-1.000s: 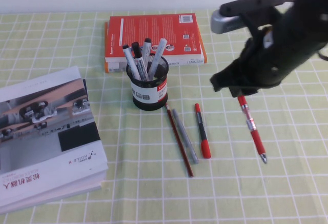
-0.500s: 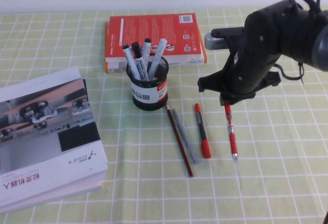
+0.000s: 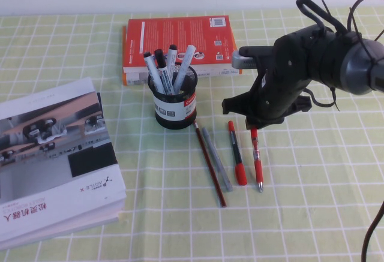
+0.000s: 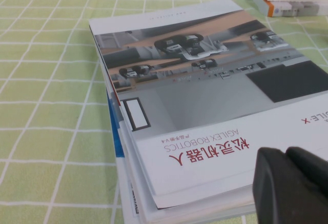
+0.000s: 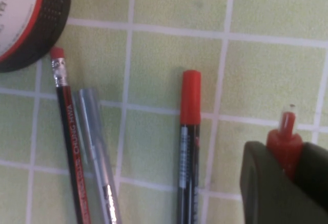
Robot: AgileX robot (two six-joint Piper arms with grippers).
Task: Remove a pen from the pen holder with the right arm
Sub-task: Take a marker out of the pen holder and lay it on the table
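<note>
The right gripper (image 3: 253, 125) hangs low over the checked tablecloth (image 3: 324, 178), to the right of the pen holder (image 3: 174, 103), and is clamped on the top end of a red pen (image 3: 257, 163). The pen is out of the holder, just beside a red-and-black marker (image 3: 236, 153), a grey pen (image 3: 217, 160) and a pencil (image 3: 210, 163). Four markers (image 3: 171, 64) stand in the holder. The left gripper (image 4: 285, 158) hovers over a stack of booklets (image 4: 205, 106), its dark fingertips together.

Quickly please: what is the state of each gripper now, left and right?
Left gripper: shut, empty, above the booklet.
Right gripper: shut on the red pen, right of the pen holder.
</note>
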